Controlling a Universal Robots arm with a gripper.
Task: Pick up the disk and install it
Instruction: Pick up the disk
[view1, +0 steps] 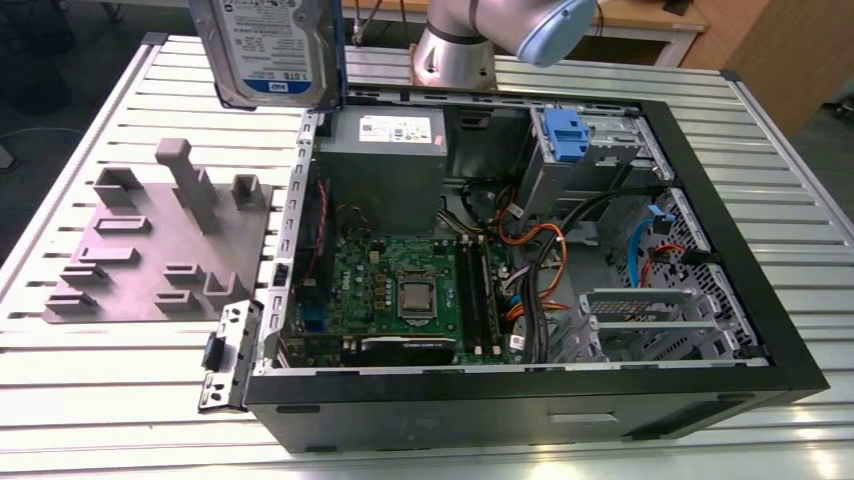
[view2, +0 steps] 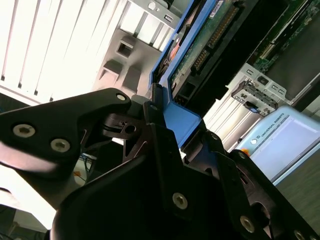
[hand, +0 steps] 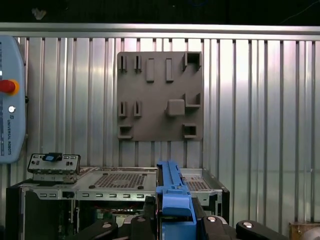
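**Figure: the disk grasped and lifted beside the open case.** The disk (view1: 267, 50) is being held aloft at the upper edge of the exterior view. Its white-and-blue label is being turned toward the camera. It is being carried clear of the slatted table (view1: 107, 400), near the far corner of the open computer case (view1: 534, 410), toward the exterior view's left.

In the second wrist view, the gripper (view2: 177, 122) is being kept clenched on the disk. Its black fingers (view2: 150, 115) are being pressed against the blue side rail from both sides, and the drive body is being shown extending away beyond the fingertips. In the first wrist view, the same rail is being seen edge-on, standing up between the fingers.

The grey moulded plate (view1: 154, 250) is being left on the table to the exterior view's left of the case, well apart from the disk. The arm (view1: 494, 30) is being seen behind the case.
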